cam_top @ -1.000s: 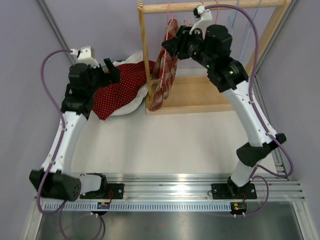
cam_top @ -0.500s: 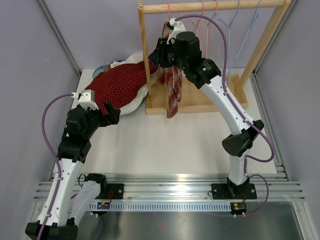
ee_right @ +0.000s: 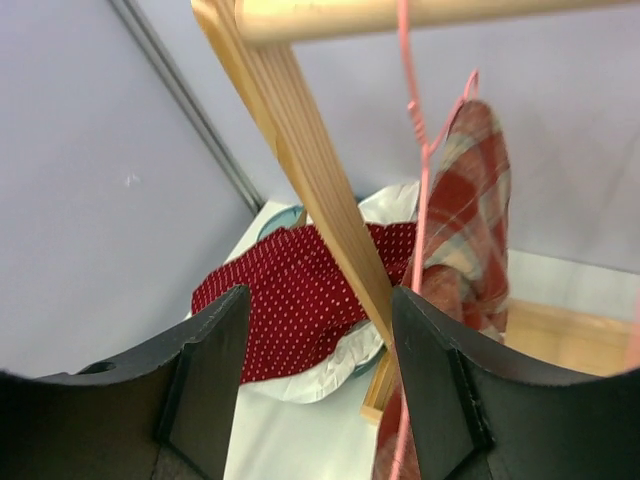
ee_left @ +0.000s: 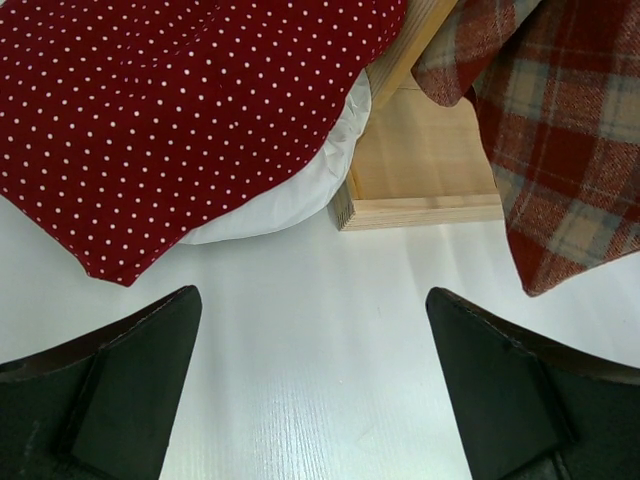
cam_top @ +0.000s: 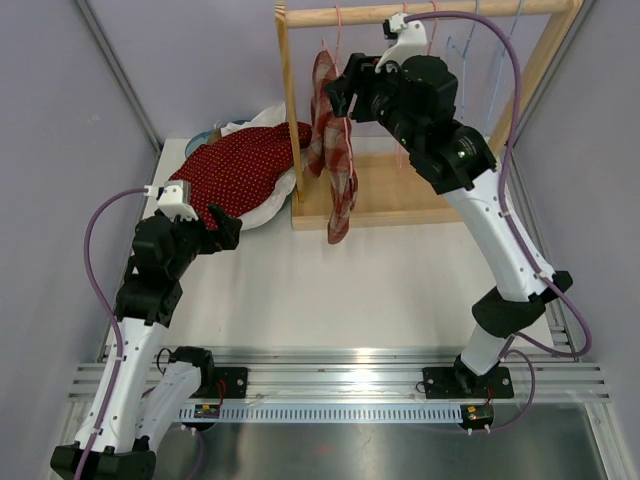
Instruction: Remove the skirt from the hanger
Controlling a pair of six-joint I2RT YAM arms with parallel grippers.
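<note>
Plaid skirt on hanger, both grippers empty
The skirt hangs from the pink hanger on the wooden rail. The right gripper sits level with the hanger top, fingers spread, probably for access. The left gripper hovers wide open over the table.

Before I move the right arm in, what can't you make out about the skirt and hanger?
- How the plaid skirt fastens to the pink hanger: too small in top external, covered by fabric in right wrist.
- The skirt's far side: cut off by the right edge in left wrist.
- What lies under the red dotted cloth: covered in all views.
</note>
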